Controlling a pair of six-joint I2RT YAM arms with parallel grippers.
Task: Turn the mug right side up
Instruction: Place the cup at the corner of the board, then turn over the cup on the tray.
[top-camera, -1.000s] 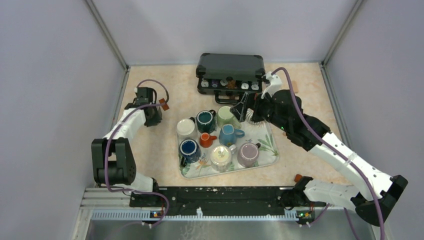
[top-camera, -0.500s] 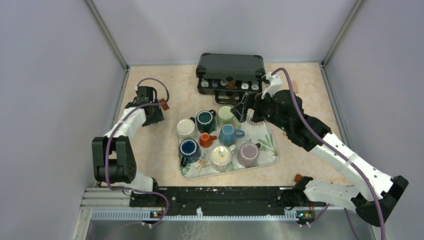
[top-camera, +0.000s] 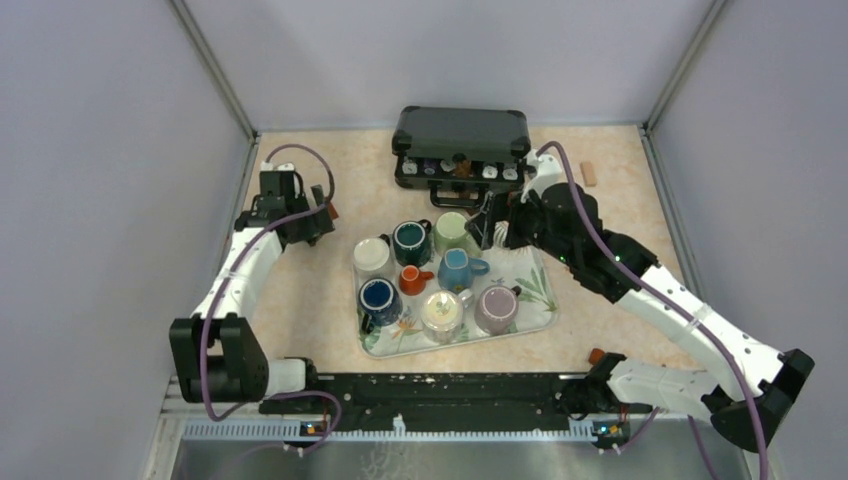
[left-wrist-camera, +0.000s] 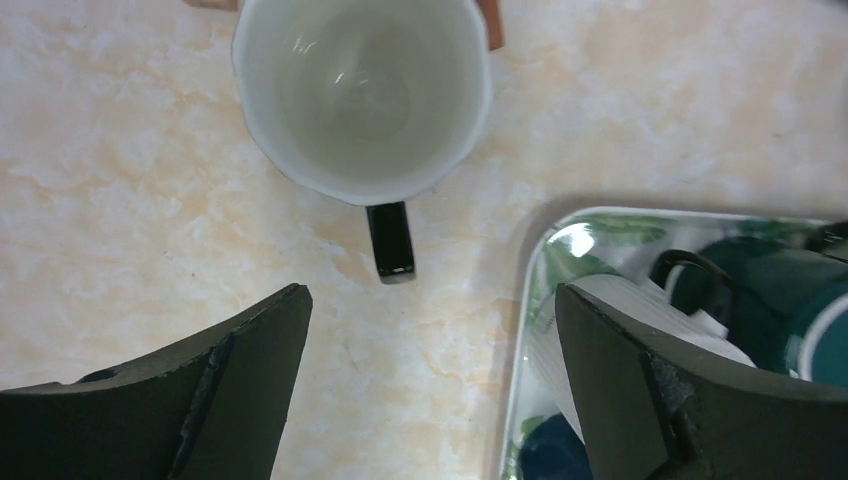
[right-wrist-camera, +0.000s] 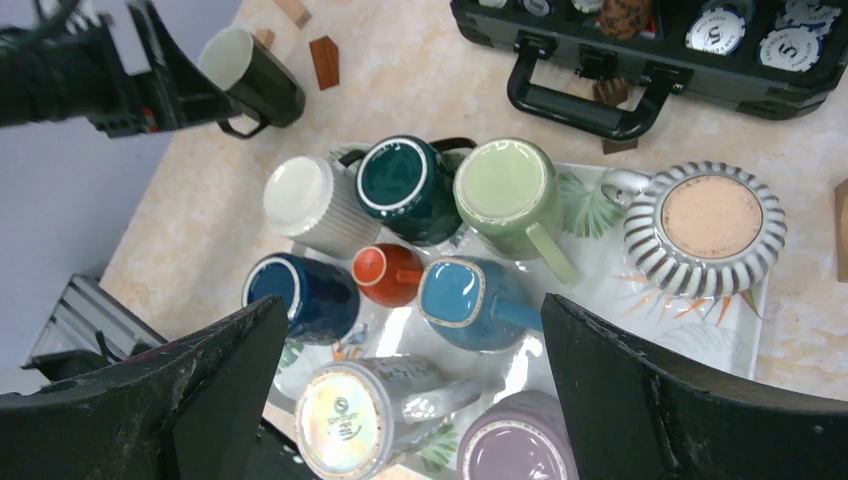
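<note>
Left gripper (left-wrist-camera: 430, 300), jaws spread wide and empty, hangs over the dark mug (left-wrist-camera: 365, 90). The mug stands upright on the table (left-wrist-camera: 120, 200) near the tray's far left corner, white interior up, handle (left-wrist-camera: 390, 240) pointing toward the gripper. Its far rim is cut off by the wrist view, and overhead the gripper hides most of it. Tray (right-wrist-camera: 620, 290): nine mugs crowded together, bases uppermost where discernible; the mauve mug (right-wrist-camera: 515, 450) is cropped at the picture's bottom edge. Right gripper (right-wrist-camera: 415, 302), likewise open and holding nothing, hovers above the tray's far right corner, masking the grey ribbed mug (right-wrist-camera: 712, 225) overhead.
</note>
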